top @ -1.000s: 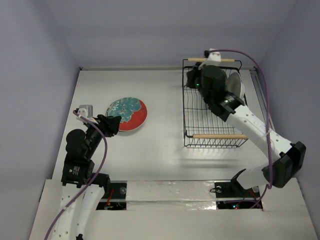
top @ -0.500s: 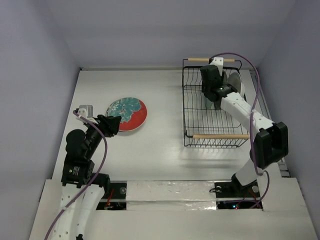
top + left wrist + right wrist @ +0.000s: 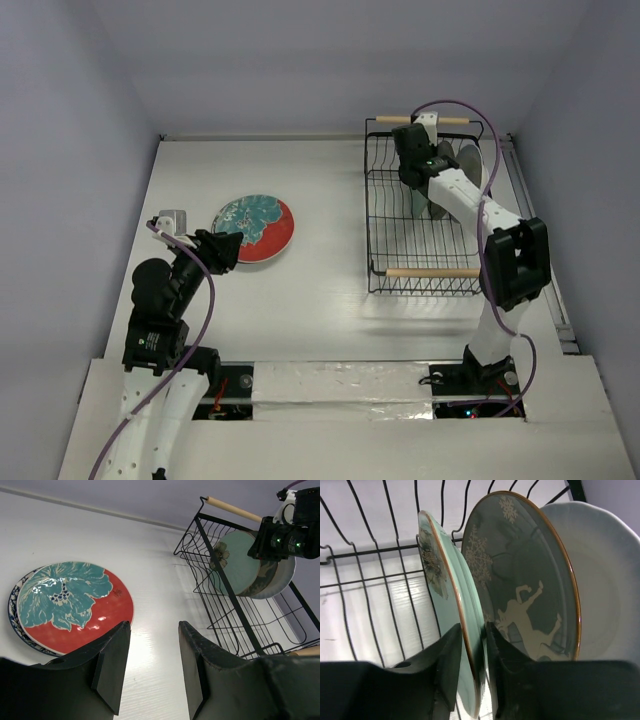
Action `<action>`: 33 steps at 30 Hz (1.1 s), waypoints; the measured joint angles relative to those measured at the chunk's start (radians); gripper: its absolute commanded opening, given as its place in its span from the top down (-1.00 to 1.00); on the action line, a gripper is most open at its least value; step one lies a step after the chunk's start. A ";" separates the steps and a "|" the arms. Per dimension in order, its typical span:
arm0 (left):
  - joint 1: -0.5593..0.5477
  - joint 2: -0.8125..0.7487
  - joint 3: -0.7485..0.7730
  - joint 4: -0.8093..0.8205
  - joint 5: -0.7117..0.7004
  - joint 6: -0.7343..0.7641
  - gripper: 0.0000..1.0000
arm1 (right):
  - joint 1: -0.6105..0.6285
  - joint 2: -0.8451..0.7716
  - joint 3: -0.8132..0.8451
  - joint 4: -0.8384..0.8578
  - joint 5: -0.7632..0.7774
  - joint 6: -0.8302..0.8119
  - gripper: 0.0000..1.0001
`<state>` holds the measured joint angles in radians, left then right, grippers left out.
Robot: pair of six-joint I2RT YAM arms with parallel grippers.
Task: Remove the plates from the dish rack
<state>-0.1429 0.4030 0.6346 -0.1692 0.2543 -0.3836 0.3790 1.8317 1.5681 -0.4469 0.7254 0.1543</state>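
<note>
The black wire dish rack stands at the back right. In the right wrist view it holds three upright plates: a mint-green one, a dark grey-olive one with pale figures and a plain white one. My right gripper reaches down into the rack, one finger on each side of the mint-green plate's rim, shut on it. A red and teal plate lies flat on the table on a white and blue plate. My left gripper is open and empty, at the left edge of that stack.
The rack's wooden handles sit at its far end and its near end. The side walls stand close on both sides. The right arm's purple cable loops over the rack. White table lies between the stack and the rack.
My right arm has swung down and back into the rack, and its gripper has come onto the mint-green plate. The left arm has not moved.
</note>
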 measured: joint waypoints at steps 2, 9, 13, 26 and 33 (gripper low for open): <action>0.000 0.000 0.000 0.000 0.000 0.000 0.20 | 0.000 0.010 0.010 -0.007 0.010 -0.010 0.56; 0.000 0.000 0.000 0.000 0.004 0.000 0.20 | -0.001 0.010 0.015 -0.036 0.035 -0.061 0.98; 0.000 0.001 0.000 0.000 0.004 0.000 0.20 | 0.000 0.009 0.017 -0.040 0.037 -0.080 1.00; 0.000 0.008 0.000 0.000 0.005 0.000 0.20 | 0.009 -0.017 0.020 -0.050 0.047 -0.137 1.00; 0.000 0.008 0.000 0.000 0.005 0.000 0.20 | 0.012 -0.133 0.020 -0.031 0.124 -0.163 1.00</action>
<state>-0.1429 0.4110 0.6346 -0.1692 0.2592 -0.3836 0.3912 1.6985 1.5879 -0.4778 0.8497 -0.0090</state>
